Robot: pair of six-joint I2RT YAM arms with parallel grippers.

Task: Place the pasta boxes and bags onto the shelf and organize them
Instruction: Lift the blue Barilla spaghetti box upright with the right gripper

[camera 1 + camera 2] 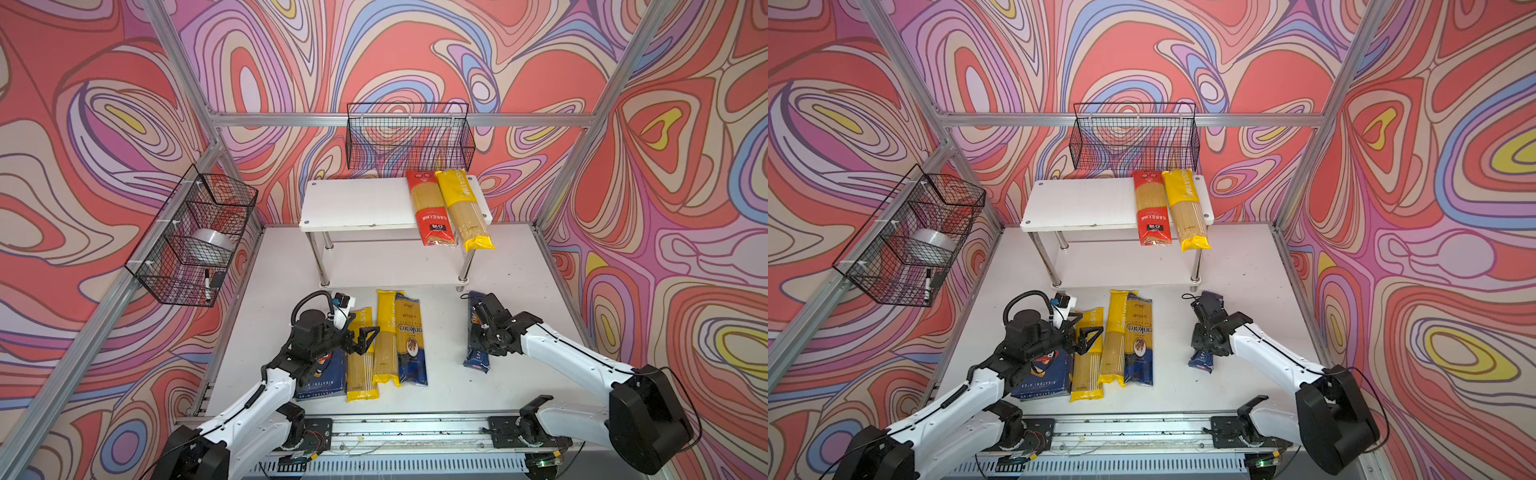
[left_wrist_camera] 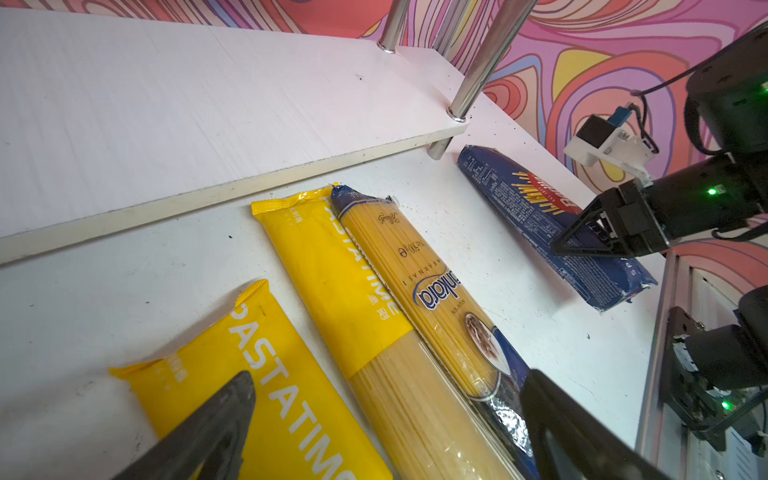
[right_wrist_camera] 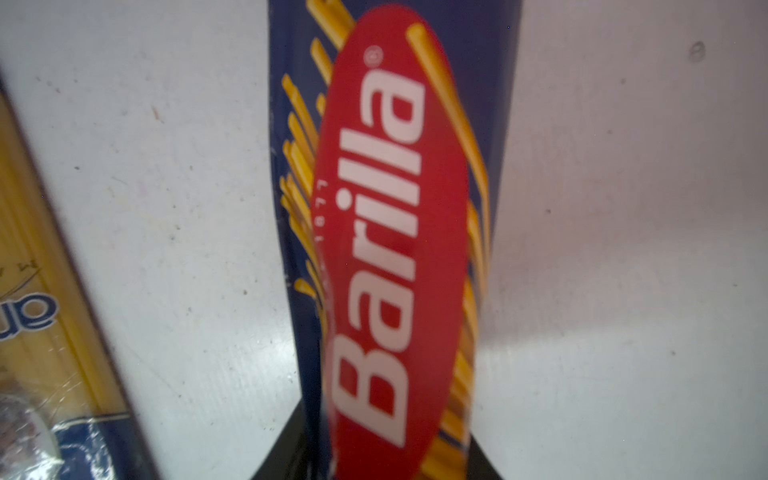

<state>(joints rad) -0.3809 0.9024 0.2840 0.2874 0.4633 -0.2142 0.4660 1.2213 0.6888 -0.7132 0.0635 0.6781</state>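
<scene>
Shelf (image 1: pixel 353 203) boards matt white, rough cut front edge; legs (image 2: pixel 485 62) polished chrome. Yellow bag (image 2: pixel 328 266): glossy plastic film. Spaghetti bag (image 3: pixel 390 208): soft printed plastic, crinkled at the end. Bench (image 1: pixel 519 311): matt white, speckled.

The shelf's (image 1: pixel 353 203) top board is bare at its left and middle. A red spaghetti bag (image 1: pixel 430 208) and a yellow PASTATIME bag (image 1: pixel 463 208) fill its right end and overhang the front edge. A black wire basket (image 1: pixel 409 137) hangs over the board's back. The bare lower board opens only between the chrome legs (image 1: pixel 318 259). On the desk (image 1: pixel 446 332) a bare lane runs between the ankara bag (image 1: pixel 411 336) and the Barilla spaghetti bag (image 1: pixel 476 361), which the right gripper (image 1: pixel 480 330) clamps. The left gripper (image 1: pixel 359 332), jaws spread, hangs over another PASTATIME bag (image 1: pixel 361 374).
</scene>
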